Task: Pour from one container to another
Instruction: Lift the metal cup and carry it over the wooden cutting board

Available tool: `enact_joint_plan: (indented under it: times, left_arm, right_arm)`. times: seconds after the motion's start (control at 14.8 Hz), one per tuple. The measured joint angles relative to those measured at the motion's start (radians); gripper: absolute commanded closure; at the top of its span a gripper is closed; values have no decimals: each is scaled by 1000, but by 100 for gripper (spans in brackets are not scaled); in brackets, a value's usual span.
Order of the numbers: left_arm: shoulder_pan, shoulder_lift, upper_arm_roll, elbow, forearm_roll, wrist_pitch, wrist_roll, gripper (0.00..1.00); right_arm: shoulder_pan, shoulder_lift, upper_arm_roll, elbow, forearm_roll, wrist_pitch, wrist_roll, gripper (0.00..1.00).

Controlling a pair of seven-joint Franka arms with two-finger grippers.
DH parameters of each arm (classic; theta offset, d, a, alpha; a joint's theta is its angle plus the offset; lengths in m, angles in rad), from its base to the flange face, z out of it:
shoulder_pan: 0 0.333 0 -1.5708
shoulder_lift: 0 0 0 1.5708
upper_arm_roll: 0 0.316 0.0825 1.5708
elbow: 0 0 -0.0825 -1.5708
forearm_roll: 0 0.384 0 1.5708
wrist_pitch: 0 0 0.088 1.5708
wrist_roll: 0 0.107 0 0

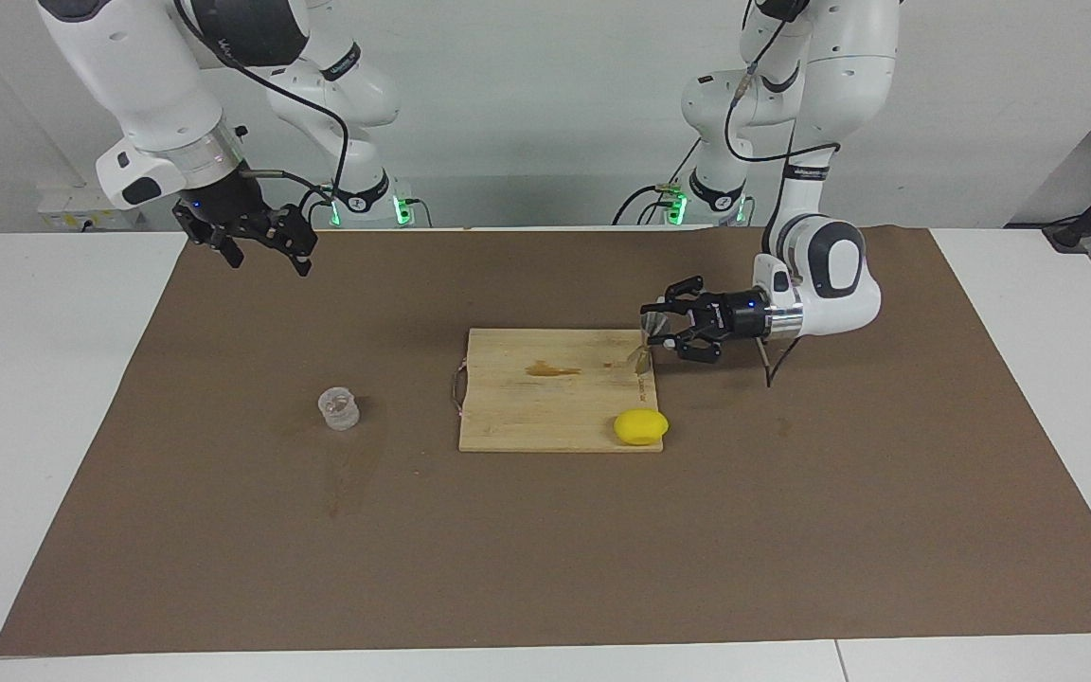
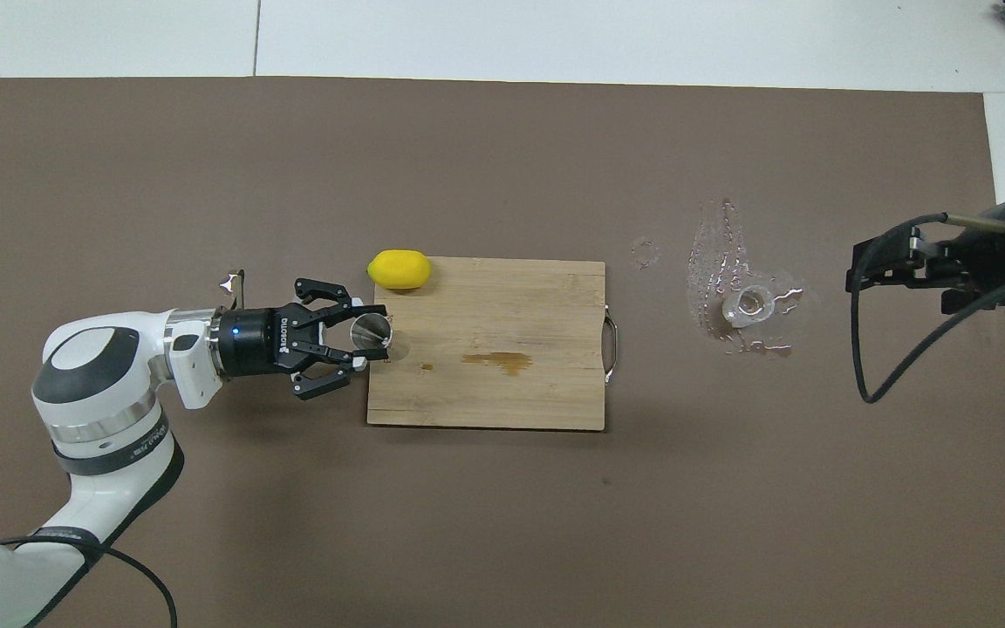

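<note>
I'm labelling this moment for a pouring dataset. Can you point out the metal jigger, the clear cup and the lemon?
metal jigger (image 2: pixel 372 331): overhead view, on its open upper cone, held in the left gripper.
clear cup (image 1: pixel 339 408): facing view, on its side wall.
lemon (image 1: pixel 640 426): facing view, on its yellow middle.

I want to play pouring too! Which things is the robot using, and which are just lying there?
Using:
- silver jigger, held by the left gripper
- clear cup

Just lying there:
- lemon
- wooden board
</note>
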Motion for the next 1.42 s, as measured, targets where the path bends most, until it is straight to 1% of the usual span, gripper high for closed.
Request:
enact_joint_plan:
  times: [0.14, 0.41, 0.61, 0.74, 1.01, 1.22, 1.28, 1.42]
  left_arm:
    - [-64, -15, 0, -19, -68, 62, 0, 56]
    - [-208, -26, 0, -26, -233, 200, 1, 55]
    - [-316, -28, -1, -32, -402, 296, 77, 55]
    - [-370, -28, -1, -37, -492, 350, 131, 54]
    - [-416, -23, 0, -41, -606, 421, 256, 54]
    - [-425, -2, 1, -44, -631, 426, 330, 54]
    - [-425, 1, 3, -42, -632, 426, 351, 53]
    - [-425, 1, 5, -42, -634, 428, 368, 47]
  right_arm:
    - [0, 0, 0, 0, 0, 0, 0, 0]
    - [0, 0, 0, 0, 0, 0, 0, 0]
    - [0, 0, 0, 0, 0, 0, 0, 0]
    - [0, 0, 0, 0, 0, 0, 0, 0]
    - [0, 0, 0, 0, 0, 0, 0, 0]
    - [0, 0, 0, 0, 0, 0, 0, 0]
    - [0, 0, 0, 0, 0, 0, 0, 0]
    - [0, 0, 0, 0, 0, 0, 0, 0]
